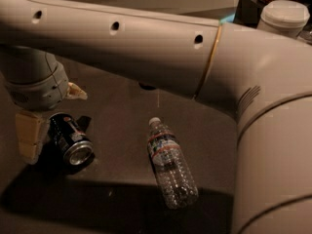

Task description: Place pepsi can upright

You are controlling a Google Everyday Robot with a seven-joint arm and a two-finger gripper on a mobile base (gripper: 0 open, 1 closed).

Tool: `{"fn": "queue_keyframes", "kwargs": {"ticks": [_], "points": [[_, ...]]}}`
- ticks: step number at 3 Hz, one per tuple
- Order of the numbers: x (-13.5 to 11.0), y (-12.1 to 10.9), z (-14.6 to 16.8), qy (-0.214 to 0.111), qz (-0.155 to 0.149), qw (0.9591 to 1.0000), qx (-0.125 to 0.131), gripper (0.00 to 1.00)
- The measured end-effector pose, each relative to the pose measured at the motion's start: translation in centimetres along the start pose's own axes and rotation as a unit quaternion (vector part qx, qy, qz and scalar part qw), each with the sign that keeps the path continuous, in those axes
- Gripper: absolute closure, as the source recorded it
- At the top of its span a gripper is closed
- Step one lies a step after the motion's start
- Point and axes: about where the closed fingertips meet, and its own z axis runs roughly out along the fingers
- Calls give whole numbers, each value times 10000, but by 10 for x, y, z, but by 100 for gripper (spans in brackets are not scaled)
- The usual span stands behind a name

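The pepsi can (70, 141) lies on its side on the dark table (122, 126) at the left, its silver end facing front right. My gripper (51, 115) hangs from the grey wrist right over the can's far end. One pale finger (30, 136) stands just left of the can, touching or nearly touching it. The other fingertip (75, 91) shows behind and above the can. The fingers are spread and hold nothing.
A clear plastic water bottle (170, 165) lies on its side at the table's middle. My big pale arm (146, 48) crosses the upper view and hides most of a can (146, 86) behind it. A white-lidded cup (285, 16) stands at the top right.
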Motion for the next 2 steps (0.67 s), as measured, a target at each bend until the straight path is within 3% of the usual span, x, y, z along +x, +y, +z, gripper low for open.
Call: {"fn": "queue_keyframes", "kwargs": {"ticks": [1,2], "points": [[-3,-1,8,81,9,10000,-38,0],[-3,-6,14,133,38,9999,-103,14]]}}
